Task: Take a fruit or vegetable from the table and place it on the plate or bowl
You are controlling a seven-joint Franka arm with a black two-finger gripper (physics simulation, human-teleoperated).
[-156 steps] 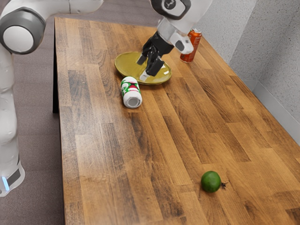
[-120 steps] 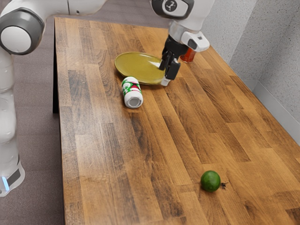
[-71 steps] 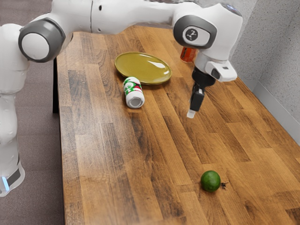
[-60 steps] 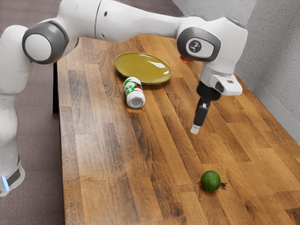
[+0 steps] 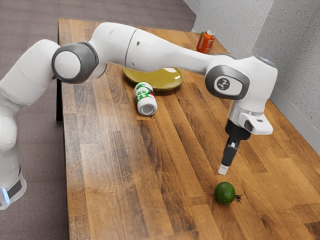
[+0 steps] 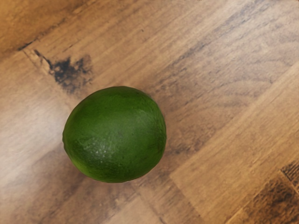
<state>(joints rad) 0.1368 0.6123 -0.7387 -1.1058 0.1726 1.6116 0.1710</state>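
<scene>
One second and a little more has carried the gripper (image 5: 223, 169) from above the yellow-green plate (image 5: 167, 82) across the wooden table (image 5: 115, 165) toward the exterior view's lower right. It now hangs pointing down, just above the lime (image 5: 225, 193) and slightly toward the plate from it, not touching it. The white arm, which earlier entered from the top of the exterior view, now stretches low across the table and hides the plate's far edge. The lime lies where it lay in every earlier picture, on the bare wood near the table's near right corner and well apart from the plate.

Seen edge-on from the side camera, the gripper gives no clear sign of how wide it stands; that cannot be told. It holds nothing. In the wrist view the lime (image 6: 115, 134) sits under the hand, whole and unobstructed, with a dark knot in the wood (image 6: 70, 72) just beside it.

Between lime and plate runs open tabletop. A red, white and green can (image 5: 145, 98) lies on its side just beside the plate's near rim. An orange can (image 5: 205, 41) stands upright near the table's far right edge, beyond the plate.
</scene>
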